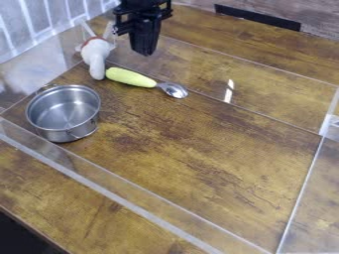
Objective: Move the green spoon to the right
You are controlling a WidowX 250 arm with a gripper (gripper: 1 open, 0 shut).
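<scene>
Waiting at start: gripper [142, 48] fully closed, empty, hanging at 12 o'clock of green spoon [143, 80]. Spoon untouched; grasp and rightward move remain.

My own black gripper [143, 48] is hanging as one dark mass, so the picture is not showing me where my fingertips are ending or any gap between them. My arm above is running off the top edge. The white-and-tan mushroom-like object [94, 55] is sitting to the left of my gripper, not hidden by it. The dark flat strip [259, 13] is lying wholly in view, just below the top edge.
</scene>
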